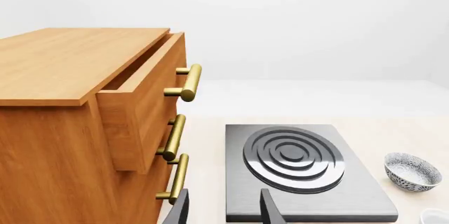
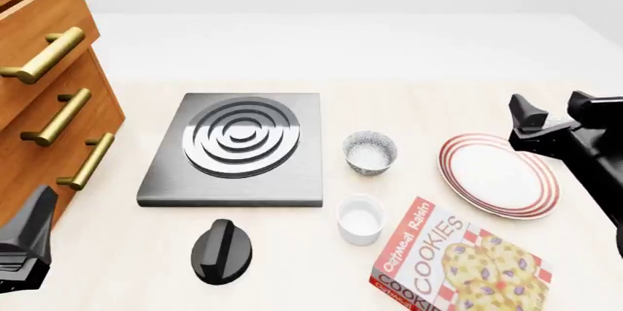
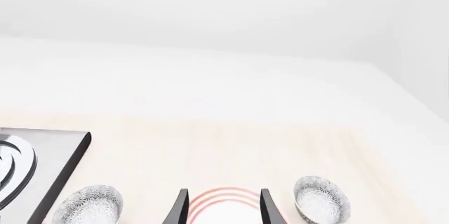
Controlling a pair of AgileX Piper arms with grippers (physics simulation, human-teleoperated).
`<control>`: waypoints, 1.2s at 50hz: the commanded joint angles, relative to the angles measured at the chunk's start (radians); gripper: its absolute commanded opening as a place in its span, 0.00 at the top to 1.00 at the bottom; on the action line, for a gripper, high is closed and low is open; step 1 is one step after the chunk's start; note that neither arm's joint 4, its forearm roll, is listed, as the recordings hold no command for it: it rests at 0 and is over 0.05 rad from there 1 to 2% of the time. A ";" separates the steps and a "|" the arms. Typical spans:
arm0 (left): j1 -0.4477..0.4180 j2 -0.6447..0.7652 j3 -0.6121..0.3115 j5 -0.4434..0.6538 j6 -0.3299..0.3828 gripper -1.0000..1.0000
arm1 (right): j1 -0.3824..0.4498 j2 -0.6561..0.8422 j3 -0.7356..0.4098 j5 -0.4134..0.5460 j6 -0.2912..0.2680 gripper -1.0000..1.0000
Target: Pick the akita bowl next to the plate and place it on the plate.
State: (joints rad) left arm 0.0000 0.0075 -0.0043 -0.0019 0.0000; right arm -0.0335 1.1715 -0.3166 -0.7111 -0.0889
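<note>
left wrist view: the left gripper (image 1: 223,211) has its fingers apart with nothing between them, aimed over the stove plate (image 1: 302,166) beside the wooden cabinet (image 1: 70,103). the speckled bowl out past the stove is the twin bowl (image 1: 412,171), imo not the one we want.

front view: the plate (image 2: 498,174) sits on the bench right of the twin bowl, with a white ramekin (image 2: 360,218) and a cookie box (image 2: 457,260) nearer the camera. the right gripper (image 2: 553,117) hangs above the plate's far right edge, and that arm covers whatever lies beyond it.

right wrist view: here both speckled bowls show. the akita bowl (image 3: 321,199) sits just beside the plate on the side away from the stove, closer to the rim than the twin, so i'd call that the target. the right fingers are spread and empty, straddling the plate's red rings.

it's upright, mouth up, and round, so there's no long axis to line up with. i'd shift the right gripper sideways over the bowl's near rim, drop one finger inside and one outside the wall, pinch, then lift straight up to clear the plate rim.
</note>
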 commanded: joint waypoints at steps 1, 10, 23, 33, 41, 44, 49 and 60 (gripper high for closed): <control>0.000 0.000 0.000 0.000 0.000 0.00 | -0.007 0.120 -0.064 -0.011 -0.030 0.00; 0.000 0.000 0.000 0.000 0.000 0.00 | -0.012 0.131 -0.072 -0.010 -0.036 0.00; 0.000 0.000 0.000 0.000 0.000 0.00 | -0.023 0.154 -0.096 0.011 -0.022 0.00; 0.000 0.000 0.000 0.000 0.000 0.00 | -0.039 0.172 -0.120 0.028 -0.007 0.00; 0.000 0.000 0.000 0.000 0.000 0.00 | -0.052 0.191 -0.140 0.038 -0.007 0.00; 0.000 0.000 0.000 0.000 0.000 0.00 | -0.059 0.198 -0.146 0.040 -0.007 0.00; 0.000 0.000 0.000 0.000 0.000 0.00 | -0.071 0.214 -0.158 0.042 -0.006 0.00; 0.000 0.000 0.000 0.000 0.000 0.00 | -0.096 0.243 -0.183 0.049 0.001 0.00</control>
State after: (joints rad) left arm 0.0000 0.0075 -0.0043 -0.0019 0.0000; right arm -0.1084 1.3886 -0.4778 -0.6680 -0.0926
